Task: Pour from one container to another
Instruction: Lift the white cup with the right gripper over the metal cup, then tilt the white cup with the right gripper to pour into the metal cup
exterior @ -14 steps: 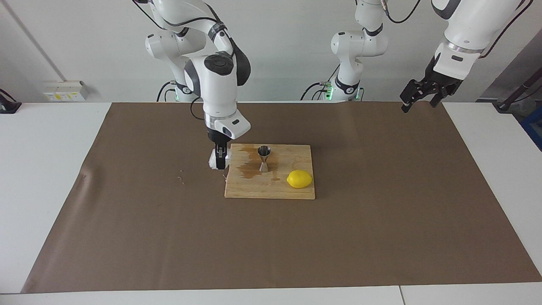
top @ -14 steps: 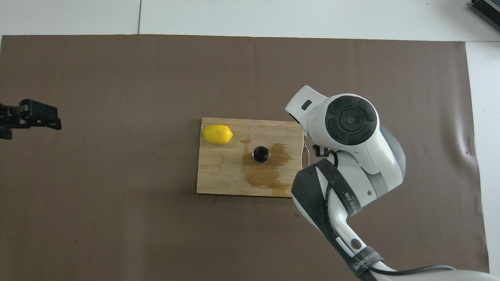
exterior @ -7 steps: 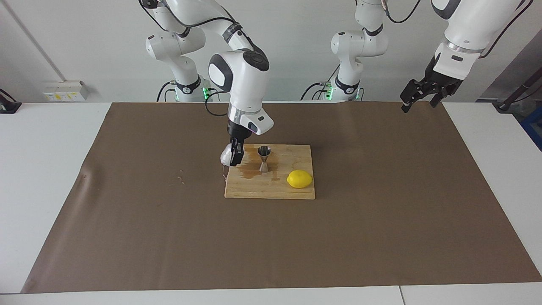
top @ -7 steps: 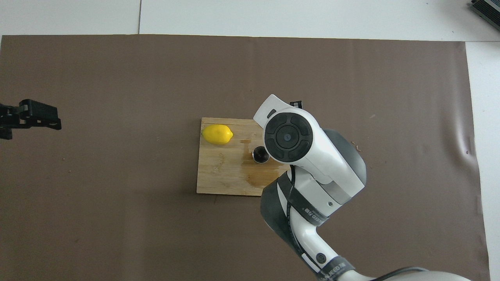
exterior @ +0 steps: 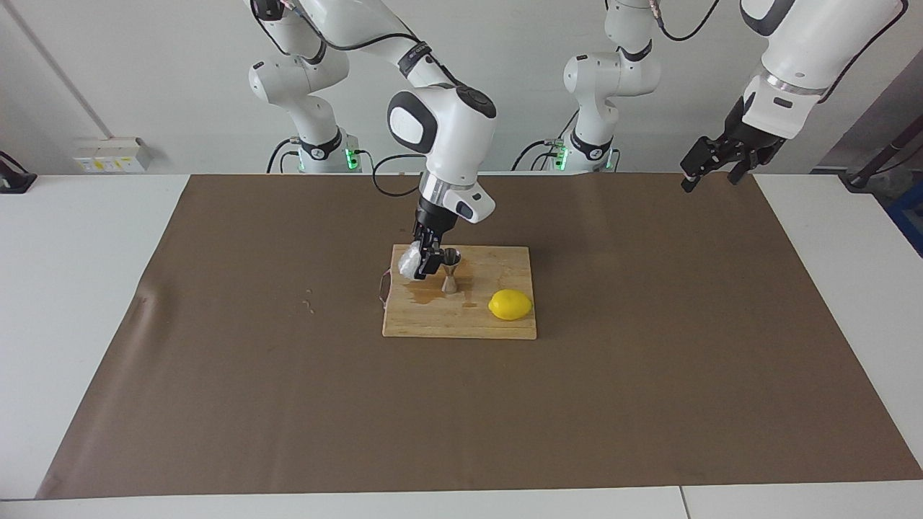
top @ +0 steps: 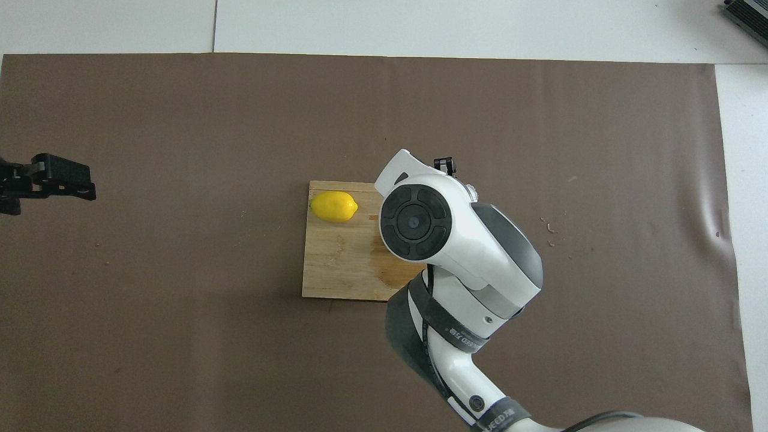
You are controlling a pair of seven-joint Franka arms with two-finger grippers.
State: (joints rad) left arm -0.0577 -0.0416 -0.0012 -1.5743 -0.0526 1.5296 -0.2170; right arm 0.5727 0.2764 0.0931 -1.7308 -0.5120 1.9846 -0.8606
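My right gripper (exterior: pixel 424 262) is shut on the small whitish crinkled cup (exterior: pixel 409 264) and holds it well above the wooden board (exterior: pixel 497 328). The cup hangs beside the rim of the steel jigger (exterior: pixel 450 269), on the side toward the right arm's end of the table. The gripper leans toward the jigger. The jigger stands upright on the board in a brown wet stain (exterior: pixel 422 292). In the overhead view the right arm (top: pixel 420 222) hides the jigger. My left gripper (exterior: pixel 710 162) waits open, raised over the mat's edge at the left arm's end; the overhead view shows the left gripper (top: pixel 45 183) too.
A yellow lemon (exterior: pixel 510 304) lies on the board, toward the left arm's end from the jigger. A brown mat (exterior: pixel 649 375) covers the table. A thin loop (exterior: pixel 383 285) sticks out at the board's edge. Small crumbs (exterior: pixel 310 306) lie on the mat.
My right gripper has carried the cup from the board's edge to the jigger's rim. The left arm has hardly moved.
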